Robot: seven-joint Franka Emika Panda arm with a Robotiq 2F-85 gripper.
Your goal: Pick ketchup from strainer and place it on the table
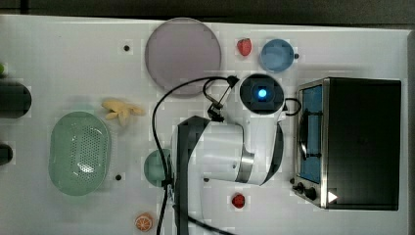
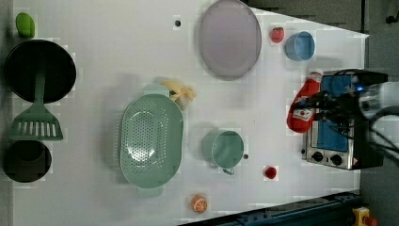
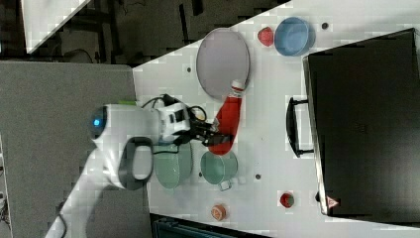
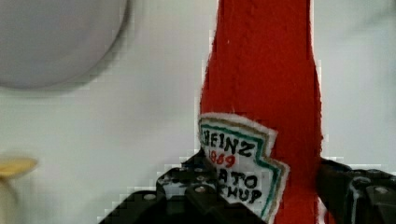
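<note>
Clearly the gripper (image 3: 218,135) is clamped on the ketchup (image 3: 227,120), its jaws on either side of the bottle's lower, labelled part; in the wrist view the label (image 4: 240,163) sits just above the dark fingers (image 4: 196,196), with the red body (image 4: 266,70) running away from the camera. In the right view the bottle sits at centre frame, cap (image 3: 238,87) towards the grey plate (image 3: 218,54) above it, base just above the green cup (image 3: 219,167); in the left view the ketchup (image 2: 303,103) is at mid-right of the frame, well apart from the strainer (image 2: 150,139) at centre left. The strainer (image 1: 78,152) at the left of the top view holds nothing, so the pick looks done and the bottle is probably being carried to a free patch of tabletop (image 2: 117,52). A grip low on the body likely keeps the cap end free and lets the bottle be laid down; whether it touches the tabletop (image 3: 262,119) I cannot tell. Bare white surface between plate and cup seems the likely spot; the strawberry (image 3: 286,200) and orange slice (image 3: 218,212) lie well clear, at the lower part of the right view.
</note>
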